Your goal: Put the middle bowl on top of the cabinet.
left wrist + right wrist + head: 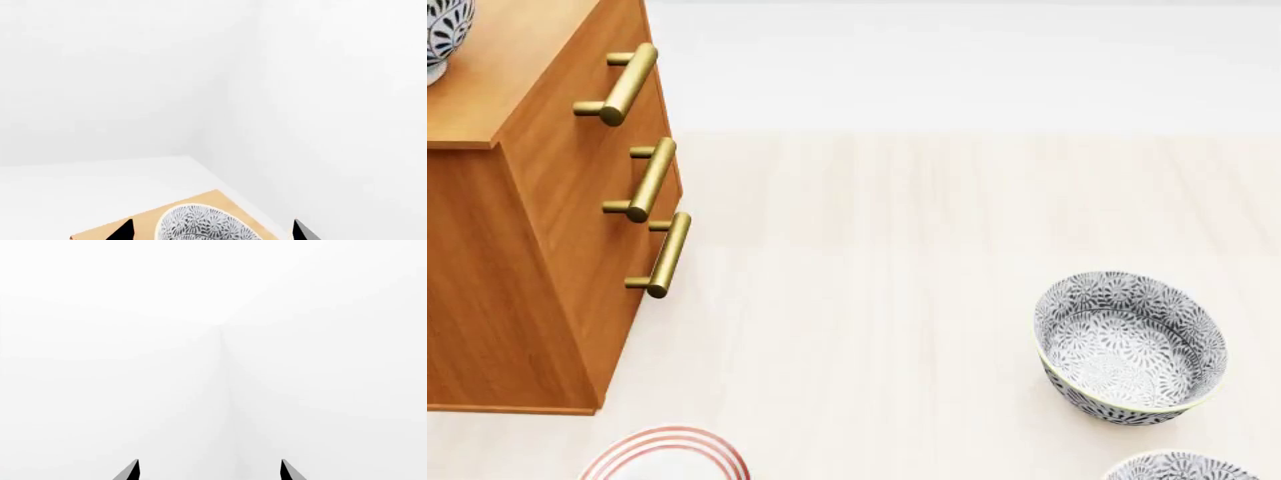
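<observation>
The middle bowl (207,225), deep with a grey-and-white floral pattern and a pale rim, stands on the tan top of the cabinet (217,197). My left gripper (212,231) is open, its dark fingertips (127,229) wide apart on either side of the bowl and clear of it. In the head view only the bowl's edge (441,35) shows, at the far left on the cabinet (507,280). My right gripper (210,469) is open and faces only white wall. Neither arm shows in the head view.
Two more patterned bowls sit on the pale floor at the right, one whole (1130,347) and one cut off by the lower edge (1181,467). A white plate with red rings (667,457) lies below the cabinet's front. Three brass handles (651,178) stick out.
</observation>
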